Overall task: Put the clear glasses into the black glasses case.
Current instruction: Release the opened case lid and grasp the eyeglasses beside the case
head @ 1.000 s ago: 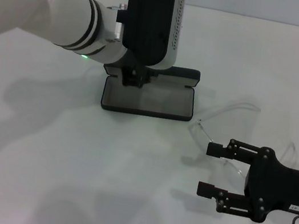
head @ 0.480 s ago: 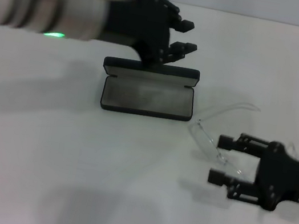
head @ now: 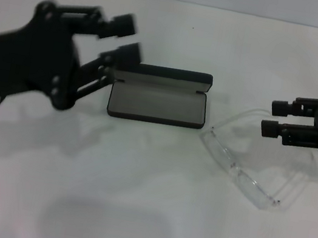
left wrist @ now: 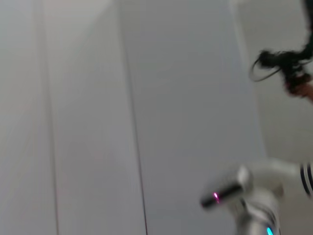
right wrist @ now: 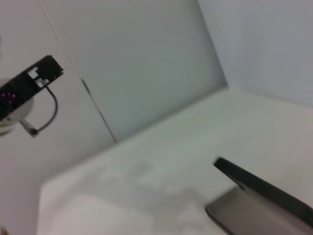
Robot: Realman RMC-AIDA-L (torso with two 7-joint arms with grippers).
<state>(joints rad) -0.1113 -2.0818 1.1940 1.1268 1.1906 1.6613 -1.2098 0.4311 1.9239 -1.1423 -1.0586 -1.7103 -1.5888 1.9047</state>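
Black glasses case (head: 158, 97) lies open on the tabletop (head: 132, 200); clear glasses (head: 250, 163) sit just beside it, not yet grasped. Right gripper (head: 274, 118) hovers over them, fingers widely parted, empty. Left gripper (head: 127, 38) beside the case, fingers apart, empty. Pick and insert remain.

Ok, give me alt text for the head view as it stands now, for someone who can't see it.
An open black glasses case sits empty on a white table, with the clear glasses lying beside it on the right. The open left gripper hovers by the case; the open right gripper hovers over the glasses.
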